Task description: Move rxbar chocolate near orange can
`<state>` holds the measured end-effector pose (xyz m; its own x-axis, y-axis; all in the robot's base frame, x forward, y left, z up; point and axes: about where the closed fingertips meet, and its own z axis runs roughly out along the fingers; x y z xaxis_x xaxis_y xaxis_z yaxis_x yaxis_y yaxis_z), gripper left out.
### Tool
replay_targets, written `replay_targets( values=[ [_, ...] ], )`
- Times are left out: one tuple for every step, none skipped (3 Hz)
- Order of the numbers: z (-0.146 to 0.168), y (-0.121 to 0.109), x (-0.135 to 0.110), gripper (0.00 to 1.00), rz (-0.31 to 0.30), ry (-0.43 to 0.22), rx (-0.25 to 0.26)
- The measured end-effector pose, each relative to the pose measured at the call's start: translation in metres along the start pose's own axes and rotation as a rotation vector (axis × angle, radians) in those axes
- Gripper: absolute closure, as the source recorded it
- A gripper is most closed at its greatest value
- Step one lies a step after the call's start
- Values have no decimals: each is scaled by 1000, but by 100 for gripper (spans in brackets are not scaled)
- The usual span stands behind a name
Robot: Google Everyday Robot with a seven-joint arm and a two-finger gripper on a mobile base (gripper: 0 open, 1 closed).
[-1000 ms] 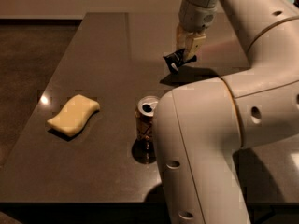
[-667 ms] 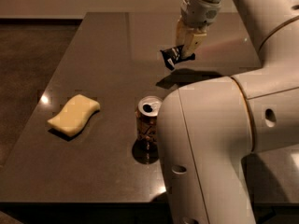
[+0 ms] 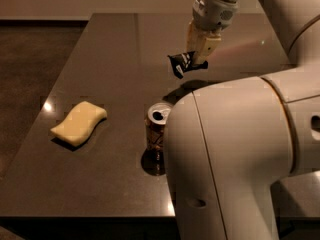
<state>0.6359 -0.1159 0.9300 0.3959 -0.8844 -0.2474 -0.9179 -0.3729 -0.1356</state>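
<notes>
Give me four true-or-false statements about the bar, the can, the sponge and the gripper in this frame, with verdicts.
1. The gripper holds the rxbar chocolate in the air above the table. True.
2. The orange can lies on its side. False: it stands upright.
3. The yellow sponge lies left of the can in the view. True.
4. The bar touches the can. False: it is held clear of it.

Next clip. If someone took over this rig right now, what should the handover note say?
Claw: shut on the small flat black rxbar chocolate bar, held above the dark table, beyond the upright orange-brown metal can, which stands near the front edge.
Done: bar grasped and lifted.
Left: bring it down beside the can and release.
Pale yellow wavy sponge lies on the table, apart from the can.
</notes>
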Motion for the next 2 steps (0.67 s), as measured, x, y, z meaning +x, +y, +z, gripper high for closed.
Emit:
replay_targets(
  values=[
    [-2, 34, -16, 100, 6, -1, -51],
    [0, 72, -28, 100, 33, -13, -79]
  ],
)
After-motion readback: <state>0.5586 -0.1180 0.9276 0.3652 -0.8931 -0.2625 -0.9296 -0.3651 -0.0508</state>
